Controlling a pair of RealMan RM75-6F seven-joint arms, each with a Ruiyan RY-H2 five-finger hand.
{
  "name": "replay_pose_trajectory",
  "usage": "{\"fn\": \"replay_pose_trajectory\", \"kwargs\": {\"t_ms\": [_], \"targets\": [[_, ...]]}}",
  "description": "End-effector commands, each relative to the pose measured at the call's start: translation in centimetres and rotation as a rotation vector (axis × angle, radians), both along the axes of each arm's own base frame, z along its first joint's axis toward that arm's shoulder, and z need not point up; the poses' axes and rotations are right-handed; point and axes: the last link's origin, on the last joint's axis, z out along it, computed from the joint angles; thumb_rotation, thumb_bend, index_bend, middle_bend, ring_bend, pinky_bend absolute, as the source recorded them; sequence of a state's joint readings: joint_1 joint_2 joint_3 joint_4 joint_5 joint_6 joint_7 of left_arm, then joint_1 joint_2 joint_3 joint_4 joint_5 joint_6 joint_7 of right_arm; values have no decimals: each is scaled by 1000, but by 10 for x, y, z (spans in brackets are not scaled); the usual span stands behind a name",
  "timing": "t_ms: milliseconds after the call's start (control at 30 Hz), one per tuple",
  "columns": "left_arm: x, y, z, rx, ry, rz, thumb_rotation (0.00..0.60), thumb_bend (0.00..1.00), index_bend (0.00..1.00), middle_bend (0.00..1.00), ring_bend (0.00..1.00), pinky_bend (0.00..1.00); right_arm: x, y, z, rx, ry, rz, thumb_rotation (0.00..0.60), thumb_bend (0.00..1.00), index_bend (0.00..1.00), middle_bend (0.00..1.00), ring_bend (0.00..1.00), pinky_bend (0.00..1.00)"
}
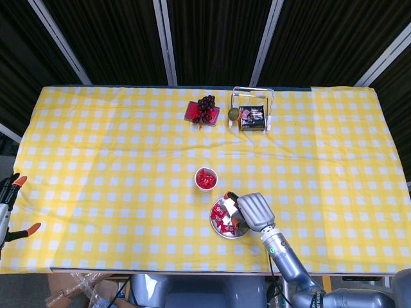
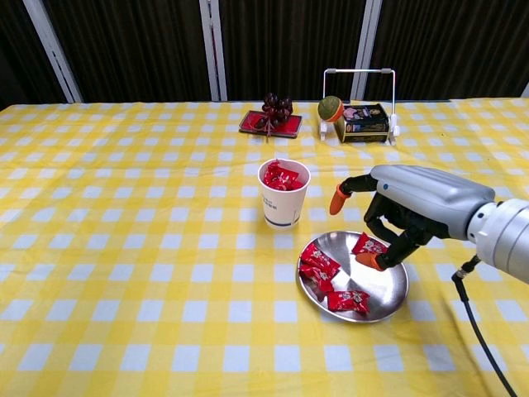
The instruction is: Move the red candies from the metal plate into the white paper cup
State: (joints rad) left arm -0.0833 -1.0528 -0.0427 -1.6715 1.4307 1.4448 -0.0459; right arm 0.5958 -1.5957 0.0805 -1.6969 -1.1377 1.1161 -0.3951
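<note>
The white paper cup [image 2: 283,198] [image 1: 206,179] stands mid-table with red candies in it. Just in front and to its right lies the metal plate [image 2: 388,298] [image 1: 225,232]. It holds several red candies: two at its left [image 2: 319,260], one at the front [image 2: 349,300], one at the back [image 2: 367,244]. My right hand [image 2: 409,207] [image 1: 254,211] hovers over the plate's back right, fingers apart above the back candy. One orange fingertip [image 2: 369,261] hovers beside it; no candy is lifted. My left hand [image 1: 8,206] sits off the table's left edge, fingers apart, holding nothing.
A red tray with a dark bunch [image 2: 270,116] sits at the back. To its right, a wire rack [image 2: 360,103] holds a round green thing and a dark box. The table's front edge runs close below the plate in the head view.
</note>
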Motion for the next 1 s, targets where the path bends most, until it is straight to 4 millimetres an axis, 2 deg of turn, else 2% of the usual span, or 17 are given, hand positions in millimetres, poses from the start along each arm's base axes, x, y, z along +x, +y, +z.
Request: {"fn": "replay_pose_trajectory", "kwargs": {"t_ms": [33, 533, 1000], "targets": [[-1, -1, 2, -1, -4, 1, 600, 8, 0, 0, 0, 0, -1, 3, -5, 26, 1, -2, 600, 330, 329, 828, 932, 947], [-1, -2, 1, -11, -7, -13, 600, 9, 0, 0, 0, 0, 1, 16, -18, 144, -7, 10, 600, 329, 330, 828, 932, 947], [-1, -1, 1, -12, -6, -7, 600, 9, 0, 0, 0, 0, -5, 9, -24, 146, 1, -20, 600, 329, 368, 828, 932, 947]]}}
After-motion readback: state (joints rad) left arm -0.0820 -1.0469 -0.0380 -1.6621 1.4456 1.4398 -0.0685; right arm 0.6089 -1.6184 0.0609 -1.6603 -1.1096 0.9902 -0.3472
